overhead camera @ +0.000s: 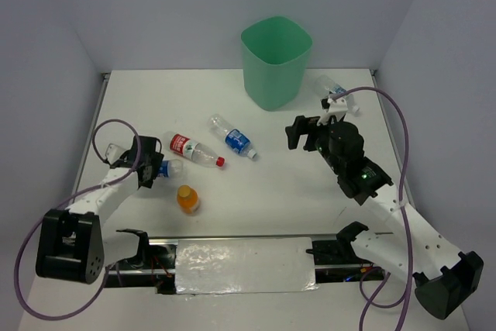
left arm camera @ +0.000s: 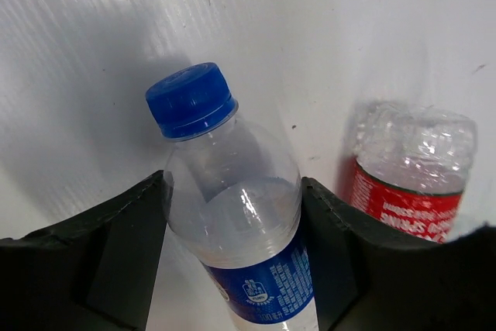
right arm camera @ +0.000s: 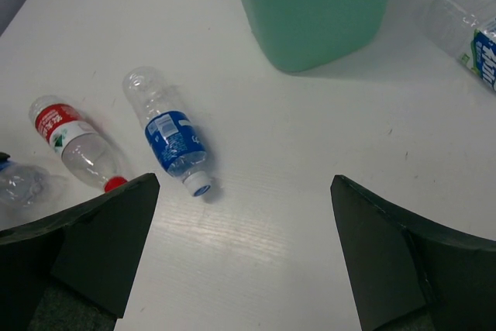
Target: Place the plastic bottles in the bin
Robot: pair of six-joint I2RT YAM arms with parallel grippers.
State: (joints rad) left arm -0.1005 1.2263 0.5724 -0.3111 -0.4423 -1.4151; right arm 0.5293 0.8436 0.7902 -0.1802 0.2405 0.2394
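Left gripper (left arm camera: 232,191) half-shut, pads (left arm camera: 132,238) touching both sides of blue-capped bottle (left arm camera: 232,222), lying beside red-label bottle (left arm camera: 411,191). Squeeze gently below shoulder, avoid crushing, lift clear of neighbour, carry to bin (overhead camera: 275,60). Right gripper (right arm camera: 244,191) wide, empty.

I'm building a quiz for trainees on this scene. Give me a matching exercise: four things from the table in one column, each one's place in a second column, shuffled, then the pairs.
Things:
1. bin
2. red-capped bottle
3. orange-capped bottle
4. blue-capped bottle

Places:
A. between the fingers of the left gripper
B. nearest the arm bases
C. upright at the far side of the table
D. lying on its side, left of the middle

Pairs: 1-C, 2-D, 3-B, 4-A
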